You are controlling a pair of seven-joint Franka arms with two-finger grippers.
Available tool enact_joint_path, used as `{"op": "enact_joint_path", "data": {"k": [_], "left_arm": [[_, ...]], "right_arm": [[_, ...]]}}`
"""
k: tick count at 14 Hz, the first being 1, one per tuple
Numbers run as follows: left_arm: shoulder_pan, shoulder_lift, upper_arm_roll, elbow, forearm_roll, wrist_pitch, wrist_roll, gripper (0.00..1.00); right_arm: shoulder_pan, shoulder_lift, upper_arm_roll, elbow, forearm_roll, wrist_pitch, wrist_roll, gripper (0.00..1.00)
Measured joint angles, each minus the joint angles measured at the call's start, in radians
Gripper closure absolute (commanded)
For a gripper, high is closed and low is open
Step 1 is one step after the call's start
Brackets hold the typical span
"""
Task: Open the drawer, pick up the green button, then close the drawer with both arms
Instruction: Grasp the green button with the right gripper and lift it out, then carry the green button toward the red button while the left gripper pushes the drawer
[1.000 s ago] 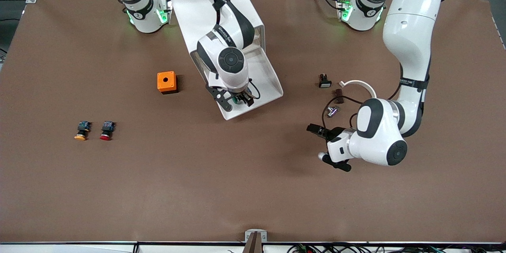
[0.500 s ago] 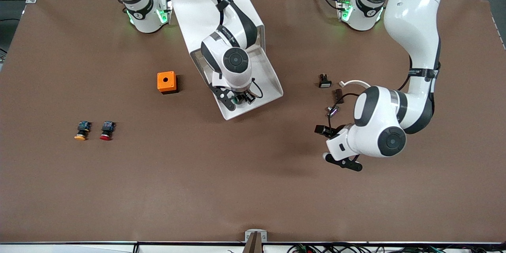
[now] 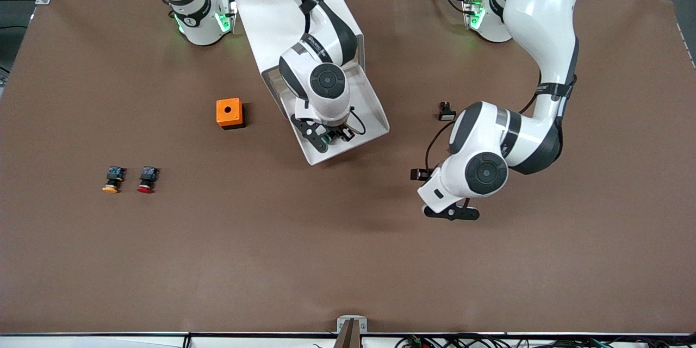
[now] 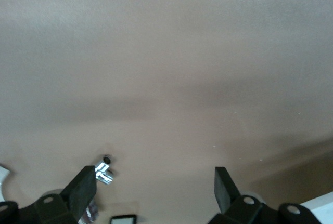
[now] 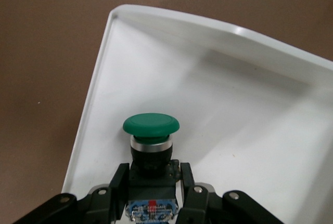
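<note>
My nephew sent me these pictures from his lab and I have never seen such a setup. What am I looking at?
Two white robot arms stand at a brown table. One picture looks down from a high camera; the other two come from cameras on the arms' wrists. The right tool is shut on the green-capped button inside the pulled-out white drawer. The left tool is open over bare table. An orange box sits beside the drawer. A yellow-capped button and a red-capped button lie toward the right arm's end, nearer the high camera.
</note>
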Motion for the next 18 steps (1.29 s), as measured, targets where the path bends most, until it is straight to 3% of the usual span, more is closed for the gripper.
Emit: {"op": "enact_joint_path", "data": {"k": [5,11,14,16,18], "left_arm": [[-0.038,0.0,0.0,0.0,0.0,0.01,-0.137,0.0],[-0.104,0.012,-0.001,-0.01,0.0,0.097,-0.4,0.0],[-0.162,0.031,-0.004,-0.031,0.0,0.213,-0.57,0.0],[-0.241,0.064,-0.007,-0.094,0.001,0.376,-0.702,0.0],[-0.307,0.105,-0.004,-0.108,0.002,0.434,-0.761,0.0]], "right_arm": [[-0.051,-0.017,-0.025,0.228,-0.002,-0.402,-0.087,0.95],[-0.349,-0.163,-0.041,0.28,-0.013,-0.653,-0.648,0.94],[-0.457,-0.185,-0.035,0.219,-0.099,-0.606,-0.965,0.94],[-0.594,-0.212,-0.041,0.029,-0.162,-0.356,-1.238,0.94],[-0.728,-0.213,-0.044,-0.084,-0.161,-0.261,-1.406,0.94]]}}
